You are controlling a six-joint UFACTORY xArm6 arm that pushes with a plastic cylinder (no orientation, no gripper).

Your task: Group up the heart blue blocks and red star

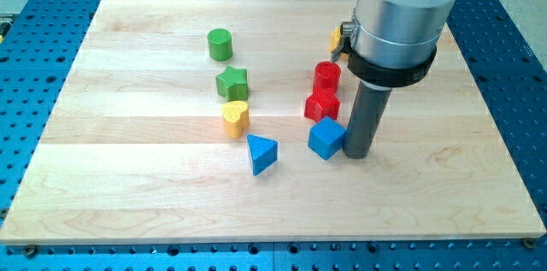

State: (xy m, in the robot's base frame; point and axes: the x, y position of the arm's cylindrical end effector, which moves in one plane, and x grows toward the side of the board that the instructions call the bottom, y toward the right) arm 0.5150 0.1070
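No jaws fitted. My tip touches the blue cube on its right; the red star lies just above-left. Push slowly, centred, avoiding the red cylinder.

Green cylinder – green star below it.

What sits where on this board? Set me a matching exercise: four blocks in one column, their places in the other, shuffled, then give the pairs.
Blocks:
1. green cylinder
2. yellow heart
3. blue cube
4. red star

Places:
A. touching my tip on its left
B. just below the green star
C. nearest the view's top left
D. just below the red cylinder

Pairs: 1-C, 2-B, 3-A, 4-D
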